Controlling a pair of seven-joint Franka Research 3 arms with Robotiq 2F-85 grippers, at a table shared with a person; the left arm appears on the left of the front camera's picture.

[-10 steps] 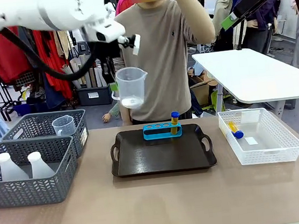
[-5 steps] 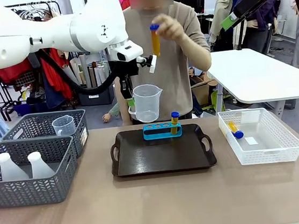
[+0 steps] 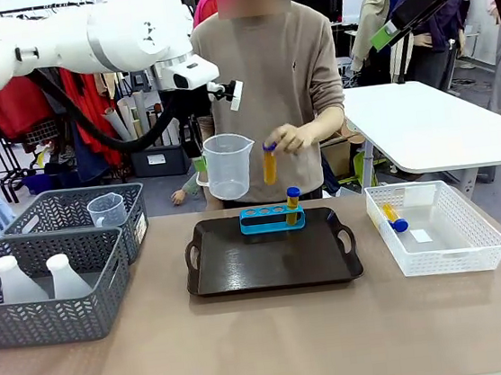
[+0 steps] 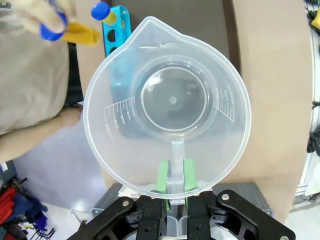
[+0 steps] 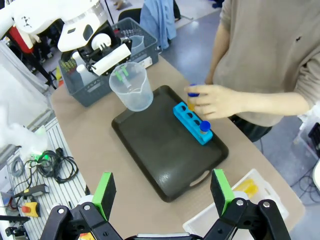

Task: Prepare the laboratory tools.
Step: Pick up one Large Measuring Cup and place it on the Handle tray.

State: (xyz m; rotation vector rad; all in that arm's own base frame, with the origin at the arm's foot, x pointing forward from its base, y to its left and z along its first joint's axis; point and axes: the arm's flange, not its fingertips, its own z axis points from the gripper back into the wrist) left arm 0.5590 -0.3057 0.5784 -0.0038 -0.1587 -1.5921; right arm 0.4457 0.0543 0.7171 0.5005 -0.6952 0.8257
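Note:
My left gripper is shut on the handle of a clear measuring beaker, which hangs upright in the air above the tray's far left edge. A person's hand holds a yellow tube with a blue cap just above the small blue rack. One capped tube stands in the rack on the dark brown tray. My right gripper is open, high above the table. Another tube lies in the white basket.
Two grey baskets stand at the left: the near one holds two white flasks, the far one a second clear beaker. A white side table stands behind the right end.
The person's hand has brought the tube down from head height to just over the rack. My left arm has shifted the beaker back to the left and slightly up.

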